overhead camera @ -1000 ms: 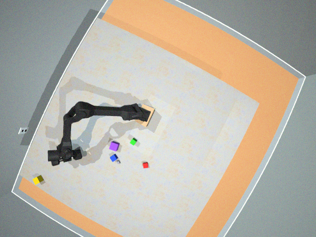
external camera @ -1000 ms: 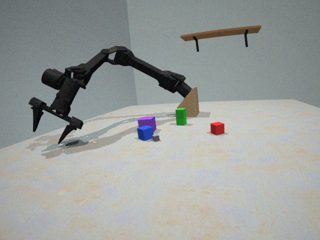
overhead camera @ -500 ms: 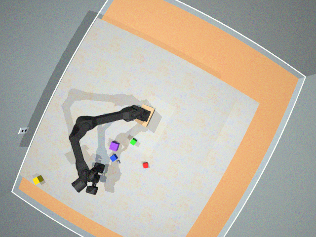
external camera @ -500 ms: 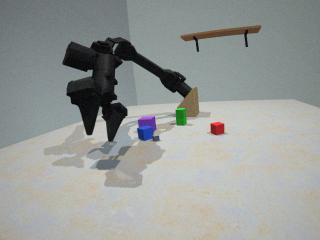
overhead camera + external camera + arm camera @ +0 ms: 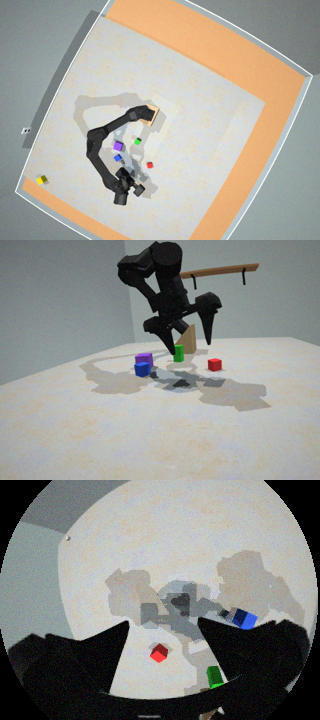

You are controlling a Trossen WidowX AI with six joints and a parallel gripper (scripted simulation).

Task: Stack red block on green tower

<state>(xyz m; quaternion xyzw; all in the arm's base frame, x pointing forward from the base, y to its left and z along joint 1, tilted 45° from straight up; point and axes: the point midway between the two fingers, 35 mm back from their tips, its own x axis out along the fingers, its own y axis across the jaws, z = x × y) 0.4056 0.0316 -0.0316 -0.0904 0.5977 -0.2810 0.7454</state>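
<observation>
Pincer (image 5: 189, 348) spread wide, holding nothing; red block (image 5: 214, 364) looks light, stiff; best gripped across opposite flat sides

In your exterior view, the tower (image 5: 178, 353) stands on the table (image 5: 155, 433) before the wedge (image 5: 188, 340); one block (image 5: 214, 364) sits well right, two cubes (image 5: 143, 364) left, close together.
</observation>
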